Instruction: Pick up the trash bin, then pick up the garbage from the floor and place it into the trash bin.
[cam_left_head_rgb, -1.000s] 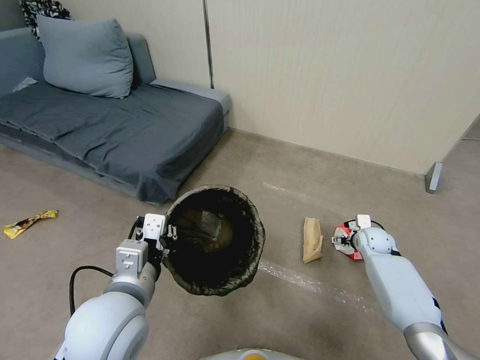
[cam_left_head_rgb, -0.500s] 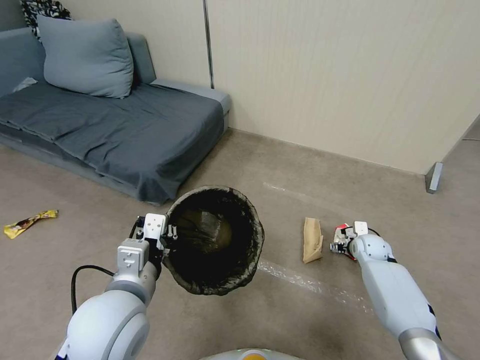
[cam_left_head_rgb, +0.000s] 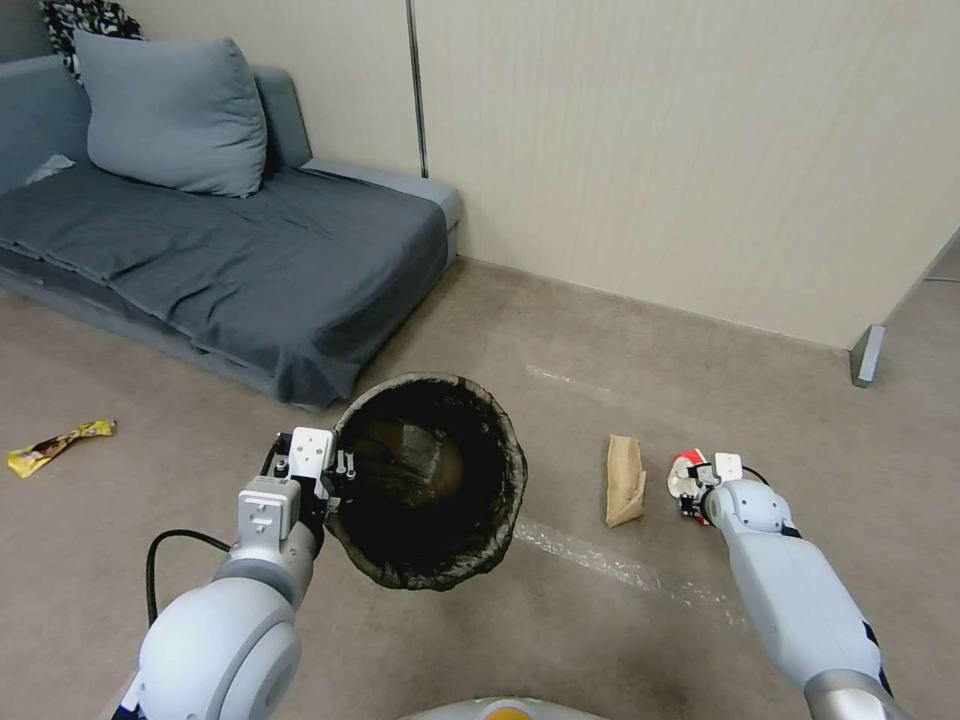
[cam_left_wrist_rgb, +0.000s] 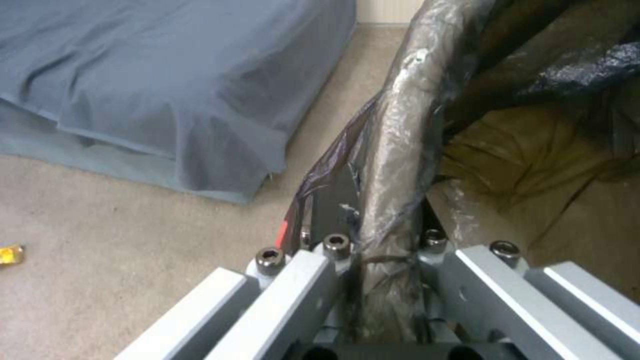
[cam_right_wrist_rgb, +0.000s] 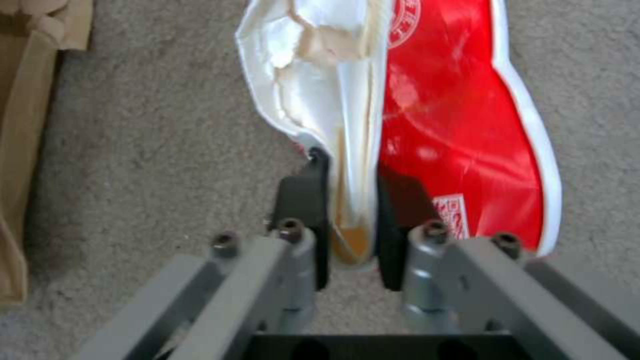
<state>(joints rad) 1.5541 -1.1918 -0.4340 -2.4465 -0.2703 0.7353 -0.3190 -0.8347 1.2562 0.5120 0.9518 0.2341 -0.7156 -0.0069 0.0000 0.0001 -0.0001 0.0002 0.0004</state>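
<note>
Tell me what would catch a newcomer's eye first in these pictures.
Probably the trash bin, held off the floor in mid-frame by the left gripper clamped on its bag-covered rim. Next, the right gripper low at the floor, pinching a crushed red-and-white cup, with a brown paper bag lying just beside it.

A red-and-white cup (cam_right_wrist_rgb: 427, 100) sits between black fingers (cam_right_wrist_rgb: 303, 200); beside them, a brown paper bag (cam_left_head_rgb: 624, 478); the bin liner (cam_left_head_rgb: 430, 480) is dark brown-black.

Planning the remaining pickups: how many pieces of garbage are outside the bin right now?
3: a red-and-white packet pinched in the right gripper, a brown paper bag beside it, a yellow wrapper far left near the sofa. Others may lie outside the view.
</note>
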